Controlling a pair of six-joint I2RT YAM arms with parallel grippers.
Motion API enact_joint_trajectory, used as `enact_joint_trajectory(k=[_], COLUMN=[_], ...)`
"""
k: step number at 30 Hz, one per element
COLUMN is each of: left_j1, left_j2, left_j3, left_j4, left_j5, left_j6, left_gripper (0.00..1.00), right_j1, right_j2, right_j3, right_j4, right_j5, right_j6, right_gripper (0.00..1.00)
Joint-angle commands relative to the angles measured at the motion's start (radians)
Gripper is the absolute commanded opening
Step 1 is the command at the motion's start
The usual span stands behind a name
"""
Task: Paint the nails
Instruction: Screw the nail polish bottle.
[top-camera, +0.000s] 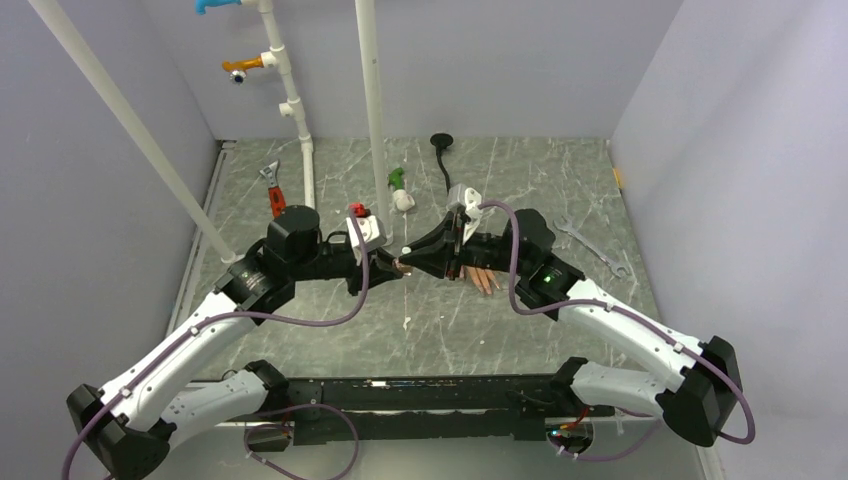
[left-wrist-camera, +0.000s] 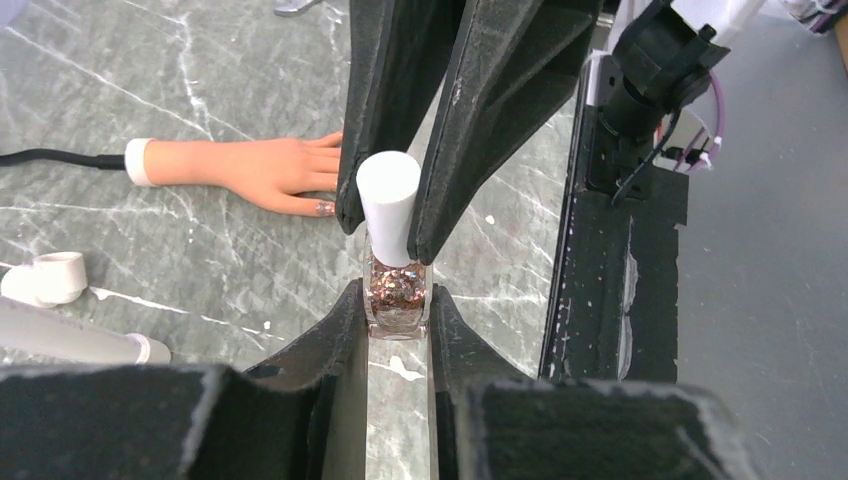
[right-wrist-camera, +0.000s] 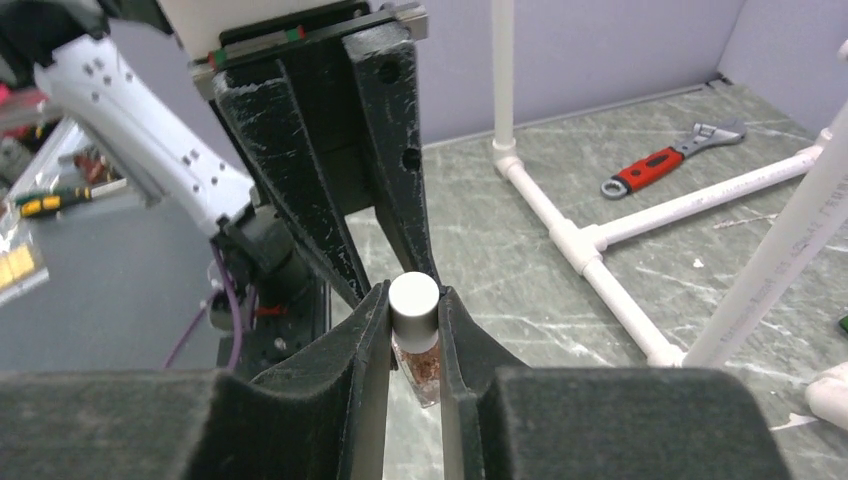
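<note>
Centre of the top view: the left gripper is clamped tight on the glass body of a glitter-filled polish bottle, held cap-uppermost over the marbled table. Meeting it from the right, the right gripper has its jaws pressed against both sides of the white cap, with no gap showing. The mannequin hand lies flat just right of centre, under the right arm and so nearer that side. In the left wrist view it stretches across the middle left, fingers running rightward toward the bottle, the nails at their tips. The cap would likely have to lift off along the bottle's upright axis first.
</note>
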Motion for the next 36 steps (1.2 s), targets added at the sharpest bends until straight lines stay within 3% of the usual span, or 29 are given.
enact_joint_trajectory(k=[1,7,16,21,25,27,30,33,36], left_j1=[0.004,0.009,0.007,0.009,0.009,0.008,0.008,0.008,0.010], left_j2=[-0.082,-0.133,-0.140,-0.131,-0.124,-0.117,-0.112,-0.111,-0.099], left_j3=[-0.007,-0.033,-0.029,-0.021,-0.020,-0.017,-0.018,-0.009,0.004], left_j4=[0.144,0.168,0.153,0.141,0.139,0.134,0.134,0.119,0.092], left_j5=[-0.059,-0.161,-0.176,-0.177,-0.169,-0.157,-0.135,-0.112,0.003], left_j6=[-0.039,-0.048,-0.034,-0.027,-0.023,-0.020,-0.013,-0.003,0.030], left_gripper=[0.00,0.00,0.00,0.00,0.00,0.00,0.00,0.00,0.00], right_j1=[0.030,0.148,0.194,0.197,0.199,0.199,0.198,0.194,0.163], right_j2=[-0.023,0.027,0.046,0.045,0.026,0.007,-0.025,-0.057,-0.092], right_j3=[-0.071,-0.049,0.029,0.062,0.070,0.068,0.080,0.081,0.088], right_j4=[0.148,0.157,0.056,-0.028,-0.053,-0.044,-0.049,-0.072,-0.128], right_j5=[0.208,0.466,0.543,0.526,0.522,0.515,0.481,0.431,0.364], right_j6=[0.157,0.208,0.136,0.079,0.068,0.081,0.064,-0.009,-0.079], right_gripper=[0.00,0.00,0.02,0.19,0.61,0.76,0.85,0.88,0.88])
